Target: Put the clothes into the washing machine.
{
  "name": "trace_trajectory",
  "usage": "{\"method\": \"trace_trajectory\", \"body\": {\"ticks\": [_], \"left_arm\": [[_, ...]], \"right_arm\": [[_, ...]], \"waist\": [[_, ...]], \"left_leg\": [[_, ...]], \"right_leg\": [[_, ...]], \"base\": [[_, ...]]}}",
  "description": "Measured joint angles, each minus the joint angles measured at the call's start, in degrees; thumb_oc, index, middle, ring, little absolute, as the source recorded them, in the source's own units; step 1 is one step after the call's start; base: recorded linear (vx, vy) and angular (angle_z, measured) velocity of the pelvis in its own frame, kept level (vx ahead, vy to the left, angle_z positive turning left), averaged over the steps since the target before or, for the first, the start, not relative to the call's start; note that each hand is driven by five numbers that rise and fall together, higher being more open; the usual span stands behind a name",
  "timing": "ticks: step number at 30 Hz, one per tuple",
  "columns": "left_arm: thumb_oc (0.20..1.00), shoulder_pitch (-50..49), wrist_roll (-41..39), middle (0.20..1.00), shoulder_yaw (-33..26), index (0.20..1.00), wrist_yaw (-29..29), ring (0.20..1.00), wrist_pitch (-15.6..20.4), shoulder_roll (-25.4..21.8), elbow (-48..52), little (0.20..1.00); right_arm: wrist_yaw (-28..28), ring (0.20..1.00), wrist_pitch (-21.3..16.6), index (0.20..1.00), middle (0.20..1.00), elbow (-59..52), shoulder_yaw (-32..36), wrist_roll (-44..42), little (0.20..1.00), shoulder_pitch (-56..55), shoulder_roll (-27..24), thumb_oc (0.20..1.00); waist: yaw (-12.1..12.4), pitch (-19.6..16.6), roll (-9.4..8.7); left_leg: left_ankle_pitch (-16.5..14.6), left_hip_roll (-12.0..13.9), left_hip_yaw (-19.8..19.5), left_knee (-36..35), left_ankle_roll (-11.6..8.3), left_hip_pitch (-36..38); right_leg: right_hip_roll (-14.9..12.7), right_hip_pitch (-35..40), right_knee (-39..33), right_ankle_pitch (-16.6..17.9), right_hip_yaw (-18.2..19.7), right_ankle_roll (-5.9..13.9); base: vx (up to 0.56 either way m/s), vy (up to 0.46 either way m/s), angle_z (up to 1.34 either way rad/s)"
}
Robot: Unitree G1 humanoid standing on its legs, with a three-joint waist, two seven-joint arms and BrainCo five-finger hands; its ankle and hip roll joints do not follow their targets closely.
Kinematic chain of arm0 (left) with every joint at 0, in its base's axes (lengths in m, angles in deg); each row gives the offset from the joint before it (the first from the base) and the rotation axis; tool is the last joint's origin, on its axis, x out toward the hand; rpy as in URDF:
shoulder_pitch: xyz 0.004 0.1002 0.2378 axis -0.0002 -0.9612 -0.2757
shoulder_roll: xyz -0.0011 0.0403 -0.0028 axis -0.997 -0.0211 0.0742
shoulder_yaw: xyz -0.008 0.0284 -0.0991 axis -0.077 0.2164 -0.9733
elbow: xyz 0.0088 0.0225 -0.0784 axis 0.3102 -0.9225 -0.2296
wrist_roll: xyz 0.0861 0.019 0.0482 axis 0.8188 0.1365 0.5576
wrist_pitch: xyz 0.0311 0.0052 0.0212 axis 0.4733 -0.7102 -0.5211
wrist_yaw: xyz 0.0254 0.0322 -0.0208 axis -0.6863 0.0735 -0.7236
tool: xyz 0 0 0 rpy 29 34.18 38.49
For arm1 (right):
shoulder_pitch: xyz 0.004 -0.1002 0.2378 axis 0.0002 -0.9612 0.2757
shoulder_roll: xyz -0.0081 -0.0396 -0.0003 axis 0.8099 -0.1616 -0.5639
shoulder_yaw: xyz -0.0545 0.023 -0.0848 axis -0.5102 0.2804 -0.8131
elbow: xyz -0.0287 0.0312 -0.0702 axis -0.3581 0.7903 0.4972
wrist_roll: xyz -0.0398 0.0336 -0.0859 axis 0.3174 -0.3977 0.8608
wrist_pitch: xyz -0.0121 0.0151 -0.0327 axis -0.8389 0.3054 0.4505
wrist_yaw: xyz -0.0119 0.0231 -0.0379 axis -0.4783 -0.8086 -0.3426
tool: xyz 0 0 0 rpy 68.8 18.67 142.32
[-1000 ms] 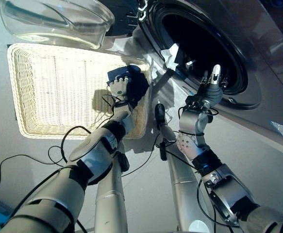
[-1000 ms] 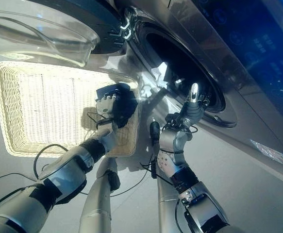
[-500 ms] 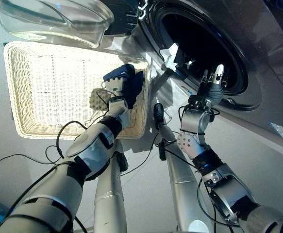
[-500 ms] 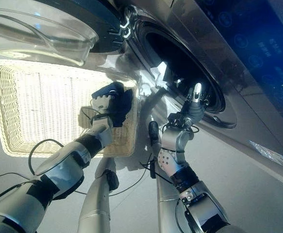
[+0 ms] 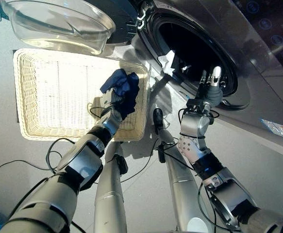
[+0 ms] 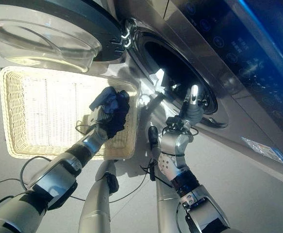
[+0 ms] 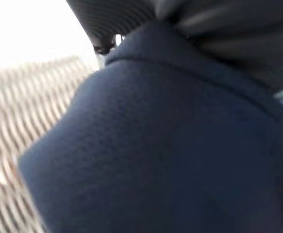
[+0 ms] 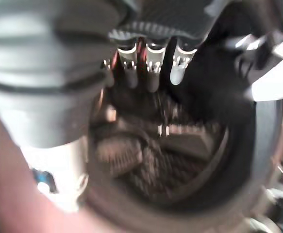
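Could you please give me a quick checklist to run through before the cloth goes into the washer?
1. Left hand curled on the blue cloth: ok.
2. Cloth lifted above the basket: not yet.
3. Washer door swung open: ok.
4. Drum opening free: not ok, the right hand is raised at its rim.
5. Room left in the drum: cannot tell.

Head views look down, sharing basket (image 5: 78,92) and washing machine (image 5: 199,53); wrist views sit close against cloth (image 7: 170,145) and drum (image 8: 170,145).
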Motion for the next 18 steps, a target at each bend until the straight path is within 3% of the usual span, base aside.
{"method": "trace_trajectory", "body": {"ticks": [3,7,14,18], "left_arm": [[0.2,-3.63,-4.46,0.2,-1.73,0.2,0.93,0.2,4.9,0.73,6.92,0.2],[0.2,-8.67,-9.97,0.2,-4.26,0.2,2.91,0.2,9.98,0.8,13.87,0.2],[0.2,-13.58,-12.24,0.2,-4.53,0.2,7.98,0.2,14.56,0.9,20.74,0.2],[0.2,-15.59,-13.25,0.2,-4.57,0.2,10.36,0.2,15.17,-1.11,27.06,0.2]], "right_arm": [[-0.91,1.0,3.51,1.0,1.0,-0.03,-0.11,6.43,1.0,-1.04,-1.19,1.0],[-5.46,1.0,7.02,1.0,1.0,1.11,-0.2,11.01,1.0,-2.57,-2.14,1.0],[-15.97,1.0,12.44,1.0,1.0,3.98,-1.21,11.41,1.0,-4.28,-4.65,1.0],[-14.32,1.0,16.79,1.0,1.0,4.33,-3.87,24.77,1.0,-2.44,-10.39,1.0]], "waist": [[1.73,0.0,0.0],[2.14,0.02,0.04],[4.41,0.03,0.06],[5.65,0.05,0.09]], "left_leg": [[0.12,-0.18,-0.2,-0.02,0.14,0.63],[0.29,-0.74,-0.9,-0.37,0.35,1.39],[0.79,-1.31,-1.82,-1.45,0.53,3.34],[1.36,-1.77,-2.58,-2.05,0.89,3.82]], "right_leg": [[-0.23,0.58,0.41,-0.2,-0.19,0.24],[-0.82,1.52,0.67,-0.52,-0.9,0.63],[-1.46,3.49,0.69,-0.92,-1.88,0.81],[-1.97,4.21,0.72,-1.1,-2.71,0.88]], "base": [[-0.02,0.001,0.03],[-0.03,-0.006,0.1],[-0.02,-0.018,0.07],[-0.02,-0.037,0.1]]}}
